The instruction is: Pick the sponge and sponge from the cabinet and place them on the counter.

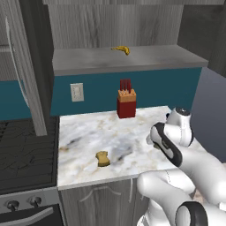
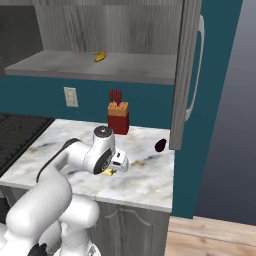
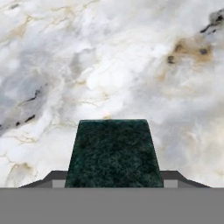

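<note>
Green-topped sponge point(image 3: 113, 153) sits between your finger tips in the hand view, its dark scouring face toward the camera and the marble counter point(image 3: 131, 61) close beneath it. The gripper point(image 2: 113, 169) is clamped on it; in the right base view a sliver of yellow shows just under the hand, low over the slab. I judge you are about to set it down, so the risks are mostly in the release.

Whether the sponge already touches the stone you cannot tell from these views. If you let go while it hangs above the surface, it will likely drop, bounce or roll onto its side, being light and springy. If you press down too far first, it squashes and may spring away as the jaws part.

The tan sponge point(image 1: 103, 159) with the pinched waist already lies on the counter near the front edge, well apart from your hand, so it is not in the way. Watch the front edge instead: the hand hangs not far behind it in the right base view, and a sponge that skids forward could go over.

Behind you stand the knife block point(image 1: 126, 104) and a small dark object point(image 2: 160, 145) by the open cabinet door point(image 2: 184, 75); lift straight up afterwards rather than swinging toward them. The banana point(image 1: 121, 49) stays on the cabinet shelf point(image 1: 145, 59) and needs no attention.
</note>
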Available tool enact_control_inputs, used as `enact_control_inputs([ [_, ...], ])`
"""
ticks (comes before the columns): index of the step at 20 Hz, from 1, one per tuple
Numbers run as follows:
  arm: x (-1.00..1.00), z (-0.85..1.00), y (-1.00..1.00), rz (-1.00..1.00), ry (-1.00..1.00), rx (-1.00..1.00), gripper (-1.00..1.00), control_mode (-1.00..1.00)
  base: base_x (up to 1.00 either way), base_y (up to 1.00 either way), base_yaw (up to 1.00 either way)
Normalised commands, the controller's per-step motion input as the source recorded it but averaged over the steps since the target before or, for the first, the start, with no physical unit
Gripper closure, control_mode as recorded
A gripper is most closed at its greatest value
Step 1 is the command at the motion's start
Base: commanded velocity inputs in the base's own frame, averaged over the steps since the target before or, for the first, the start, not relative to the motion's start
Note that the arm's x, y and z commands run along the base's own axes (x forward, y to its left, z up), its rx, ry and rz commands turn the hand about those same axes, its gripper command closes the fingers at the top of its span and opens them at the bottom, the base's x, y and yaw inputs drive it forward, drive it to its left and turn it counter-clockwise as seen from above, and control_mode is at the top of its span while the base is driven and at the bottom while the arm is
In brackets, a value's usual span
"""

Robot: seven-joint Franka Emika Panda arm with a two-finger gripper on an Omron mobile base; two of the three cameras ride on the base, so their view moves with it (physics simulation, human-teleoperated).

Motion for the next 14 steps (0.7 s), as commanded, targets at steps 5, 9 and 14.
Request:
enact_control_inputs([
  [5,0.09,-0.27,0.0,0.02,0.0,0.0,1.0,-1.0,0.0,0.0,0.0],
  [9,0.06,-0.25,0.0,0.01,0.0,0.0,1.0,-1.0,0.0,0.0,0.0],
  [14,0.08,-0.27,0.0,0.01,0.0,0.0,1.0,-1.0,0.0,0.0,0.0],
])
